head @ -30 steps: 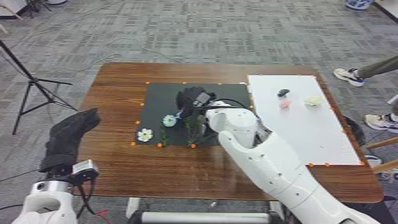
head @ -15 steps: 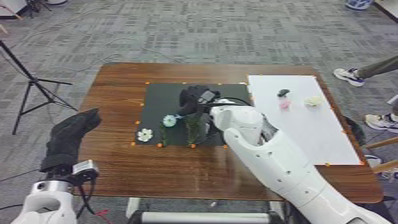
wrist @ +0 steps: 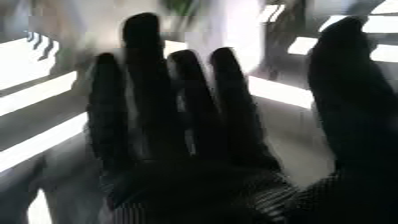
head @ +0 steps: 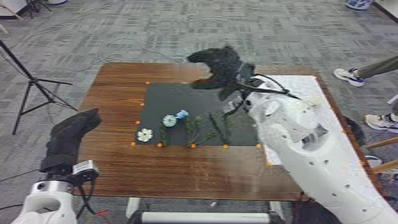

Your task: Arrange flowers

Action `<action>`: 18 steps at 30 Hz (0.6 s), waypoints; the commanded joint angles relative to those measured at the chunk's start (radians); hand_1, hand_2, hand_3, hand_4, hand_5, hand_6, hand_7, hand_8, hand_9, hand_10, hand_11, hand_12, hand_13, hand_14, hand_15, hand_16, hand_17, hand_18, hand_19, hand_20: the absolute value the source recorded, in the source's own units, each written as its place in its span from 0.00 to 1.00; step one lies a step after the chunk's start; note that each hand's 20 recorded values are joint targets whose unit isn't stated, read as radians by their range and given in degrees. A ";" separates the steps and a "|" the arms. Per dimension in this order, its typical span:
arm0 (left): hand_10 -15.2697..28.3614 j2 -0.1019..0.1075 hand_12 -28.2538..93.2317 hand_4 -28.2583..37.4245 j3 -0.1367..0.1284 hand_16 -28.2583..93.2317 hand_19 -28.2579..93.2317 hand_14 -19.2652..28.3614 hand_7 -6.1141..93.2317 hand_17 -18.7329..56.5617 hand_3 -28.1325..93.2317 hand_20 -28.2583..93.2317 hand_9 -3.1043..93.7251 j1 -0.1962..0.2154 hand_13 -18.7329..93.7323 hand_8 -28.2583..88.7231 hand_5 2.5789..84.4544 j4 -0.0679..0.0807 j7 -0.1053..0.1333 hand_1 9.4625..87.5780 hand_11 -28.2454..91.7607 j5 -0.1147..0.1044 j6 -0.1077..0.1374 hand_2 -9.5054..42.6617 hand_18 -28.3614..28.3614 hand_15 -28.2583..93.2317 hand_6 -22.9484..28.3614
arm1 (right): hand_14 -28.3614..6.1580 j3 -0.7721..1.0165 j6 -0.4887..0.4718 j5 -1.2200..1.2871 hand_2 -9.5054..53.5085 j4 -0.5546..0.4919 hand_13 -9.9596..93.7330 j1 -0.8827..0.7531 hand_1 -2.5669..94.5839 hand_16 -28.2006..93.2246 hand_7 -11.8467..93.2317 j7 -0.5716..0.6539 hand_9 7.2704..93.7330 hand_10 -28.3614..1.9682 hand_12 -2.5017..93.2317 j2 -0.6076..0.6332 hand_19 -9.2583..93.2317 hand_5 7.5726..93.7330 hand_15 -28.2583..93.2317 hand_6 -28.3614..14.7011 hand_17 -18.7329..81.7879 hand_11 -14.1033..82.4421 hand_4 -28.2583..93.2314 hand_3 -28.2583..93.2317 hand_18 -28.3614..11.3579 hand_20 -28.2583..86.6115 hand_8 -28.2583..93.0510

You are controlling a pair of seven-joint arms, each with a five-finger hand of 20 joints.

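The blue flowers (head: 170, 121) lie lengthwise, blooms pointing away from the robot (right hand (head: 218, 64) empty, fingers straight).

On the mat (head: 164, 96), three flowers (head: 169, 120) lie left of the right hand (head: 224, 67) and nearer the robot; the sheet (head: 305, 86) is right of this hand.

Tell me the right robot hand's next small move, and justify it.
Probably swing the right robot hand toward the white sheet: it is raised, fingers straight, holding nothing. The dark mat already bears a blue flower, while a pale flower lies on the sheet.
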 commanded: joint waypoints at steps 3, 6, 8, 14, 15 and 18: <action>0.63 -0.011 0.34 0.10 -0.008 0.24 0.28 0.76 0.26 0.26 0.82 0.36 0.51 0.029 0.49 0.17 0.57 -0.016 0.012 0.22 0.40 0.004 -0.004 0.22 0.71 0.39 0.44 | 0.46 0.221 0.177 -0.104 0.00 0.115 0.65 -0.156 0.33 0.45 0.31 -0.017 0.51 0.52 0.19 0.201 0.68 0.45 0.49 0.63 0.40 0.24 0.06 0.82 0.14 0.65 0.15; 0.63 -0.013 0.34 0.10 -0.007 0.24 0.28 0.76 0.26 0.26 0.82 0.36 0.51 0.030 0.49 0.17 0.57 -0.018 0.012 0.22 0.40 0.006 -0.007 0.21 0.71 0.39 0.44 | 0.50 0.242 0.168 -0.127 0.00 0.185 0.70 -0.160 0.35 0.46 0.33 -0.029 0.56 0.54 0.19 0.200 0.71 0.48 0.52 0.66 0.42 0.26 0.05 0.82 0.14 0.66 0.15; 0.63 -0.012 0.34 0.10 -0.005 0.24 0.28 0.76 0.26 0.26 0.82 0.36 0.51 0.028 0.49 0.17 0.57 -0.017 0.013 0.22 0.40 0.005 -0.007 0.21 0.71 0.39 0.44 | 0.52 0.247 0.159 -0.143 0.00 0.226 0.72 -0.157 0.36 0.46 0.34 -0.028 0.57 0.54 0.19 0.196 0.73 0.50 0.52 0.68 0.44 0.27 0.05 0.82 0.14 0.67 0.14; 0.64 -0.015 0.34 0.10 -0.004 0.24 0.28 0.76 0.26 0.26 0.82 0.36 0.51 0.031 0.49 0.17 0.57 -0.018 0.014 0.22 0.40 0.006 -0.010 0.21 0.71 0.39 0.44 | 0.56 0.259 0.121 -0.207 0.00 0.331 0.75 -0.136 0.38 0.47 0.37 -0.047 0.60 0.52 0.22 0.161 0.74 0.53 0.54 0.71 0.46 0.32 0.04 0.83 0.13 0.69 0.13; 0.64 -0.015 0.34 0.10 -0.004 0.24 0.28 0.76 0.26 0.26 0.82 0.36 0.51 0.031 0.49 0.17 0.57 -0.018 0.013 0.22 0.40 0.006 -0.010 0.21 0.71 0.39 0.44 | 0.56 0.257 0.114 -0.214 0.00 0.344 0.75 -0.133 0.38 0.47 0.37 -0.049 0.60 0.52 0.22 0.162 0.75 0.53 0.54 0.71 0.46 0.32 0.04 0.83 0.13 0.69 0.13; 0.64 -0.017 0.34 0.10 -0.006 0.24 0.28 0.76 0.26 0.26 0.82 0.36 0.51 0.034 0.49 0.17 0.57 -0.020 0.015 0.22 0.40 0.005 -0.009 0.21 0.71 0.39 0.44 | 0.55 0.266 0.093 -0.242 0.00 0.372 0.75 -0.136 0.39 0.48 0.37 -0.068 0.60 0.52 0.22 0.160 0.74 0.52 0.54 0.72 0.45 0.32 0.04 0.83 0.14 0.69 0.13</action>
